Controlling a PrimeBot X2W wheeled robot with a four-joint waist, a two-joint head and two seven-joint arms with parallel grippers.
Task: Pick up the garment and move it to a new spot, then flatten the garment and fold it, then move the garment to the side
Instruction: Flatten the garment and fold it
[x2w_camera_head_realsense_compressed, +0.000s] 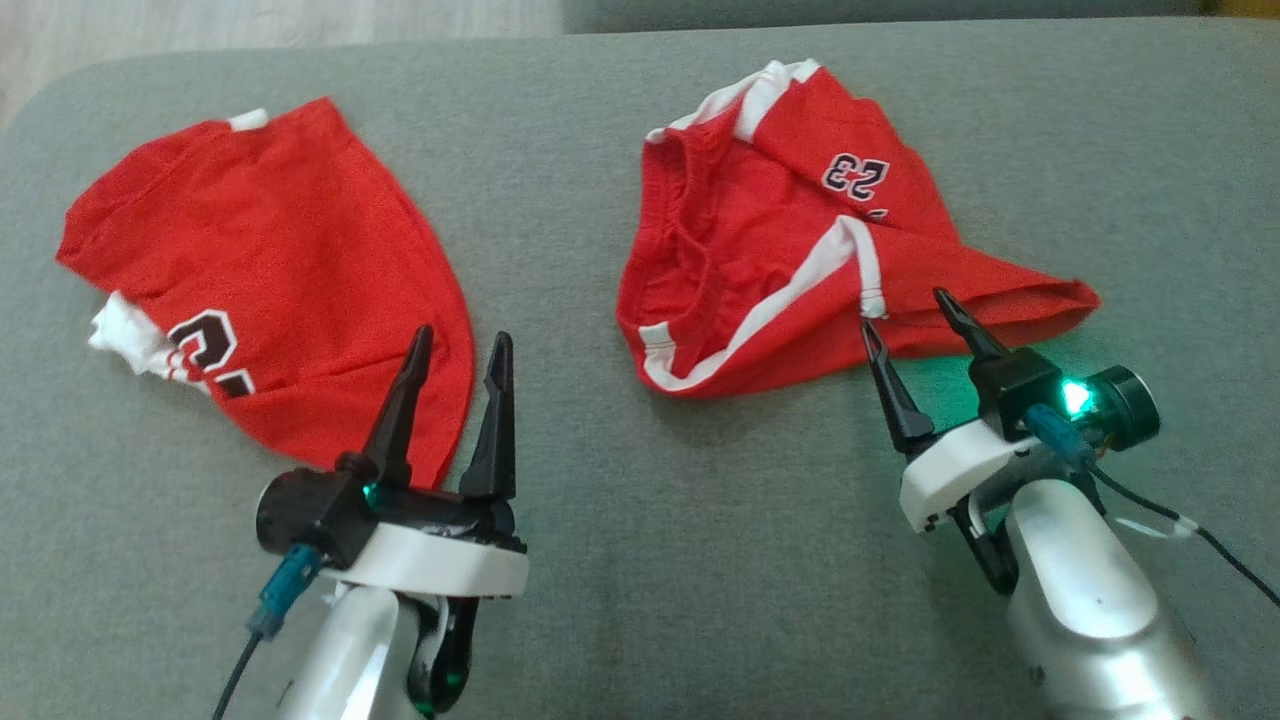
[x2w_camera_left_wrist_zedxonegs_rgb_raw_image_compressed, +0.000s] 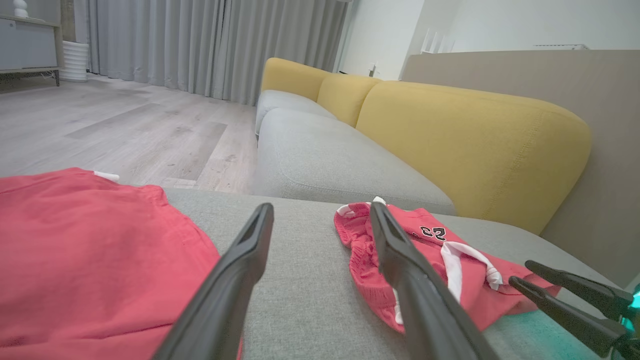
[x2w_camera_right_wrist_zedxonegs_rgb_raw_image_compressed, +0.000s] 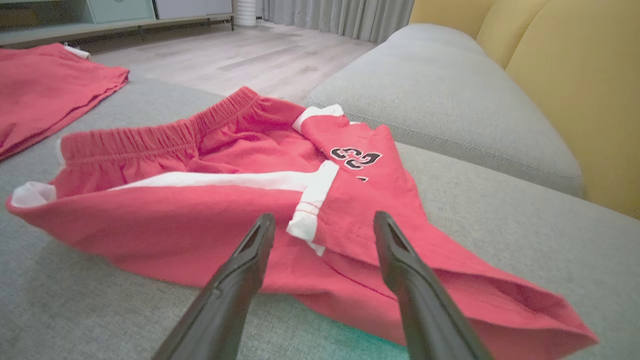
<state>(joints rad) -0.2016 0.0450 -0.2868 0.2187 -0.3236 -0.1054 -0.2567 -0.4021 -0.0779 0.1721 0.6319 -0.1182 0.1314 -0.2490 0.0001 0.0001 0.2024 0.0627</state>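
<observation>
- Two red garments lie on the grey cushion (x2w_camera_head_realsense_compressed: 640, 560): one shirt (x2w_camera_head_realsense_compressed: 270, 250) on the robot's left and one pair of shorts (x2w_camera_head_realsense_compressed: 760, 260) on its right, well apart with bare cushion between them.
- Two grippers are over the cushion's near part, each with two dark fingers.
- The shorts lie crumpled on the right half of the cushion. Their long axis runs left to right in the head view, with the elastic waistband at the left end and one leg tapering to a point at the right, slanting slightly toward the robot.
- One "23" mark shows on the far side of the shorts, and white stripes run along the leg edges.
- The shirt lies flattish, its long axis slanting from far left to near right, with part of one black number showing at its near-left edge.
- The right gripper (x2w_camera_head_realsense_compressed: 904, 310) has its fingers spread and holds nothing. Its tips are at the near hem of the shorts, and I cannot tell whether they touch the cloth.
- The left gripper (x2w_camera_head_realsense_compressed: 464, 336) is also spread and empty, with one finger over the shirt's near right edge and the other over bare cushion.
- One sofa (x2w_camera_left_wrist_zedxonegs_rgb_raw_image_compressed: 450, 125) with yellow backs stands beyond the cushion.
</observation>
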